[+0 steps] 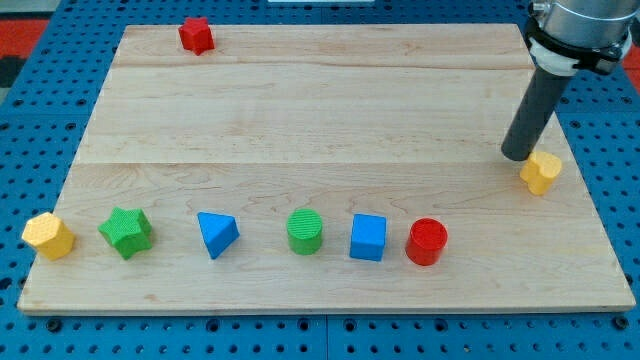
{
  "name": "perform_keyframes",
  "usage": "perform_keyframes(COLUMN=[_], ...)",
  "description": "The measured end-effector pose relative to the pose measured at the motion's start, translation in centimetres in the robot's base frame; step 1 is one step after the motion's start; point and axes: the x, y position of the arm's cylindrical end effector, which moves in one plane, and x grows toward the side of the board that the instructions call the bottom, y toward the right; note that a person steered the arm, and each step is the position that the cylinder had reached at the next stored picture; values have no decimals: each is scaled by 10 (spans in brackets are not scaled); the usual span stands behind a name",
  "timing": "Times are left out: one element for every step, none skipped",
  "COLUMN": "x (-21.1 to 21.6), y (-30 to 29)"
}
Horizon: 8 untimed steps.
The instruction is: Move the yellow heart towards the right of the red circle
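The yellow heart lies near the board's right edge, up and to the right of the red circle, which stands in the bottom row. My tip rests on the board just to the upper left of the yellow heart, touching or nearly touching it. The dark rod rises from there to the view's top right.
In the bottom row, from the left: a yellow hexagon, a green star, a blue triangle, a green circle, a blue cube. A red star sits at the top left of the wooden board.
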Motion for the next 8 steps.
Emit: perform_keyframes(x=[-20,-4,29,53,72,80,82,83], y=[16,29,30,30,29,12,-14,-34])
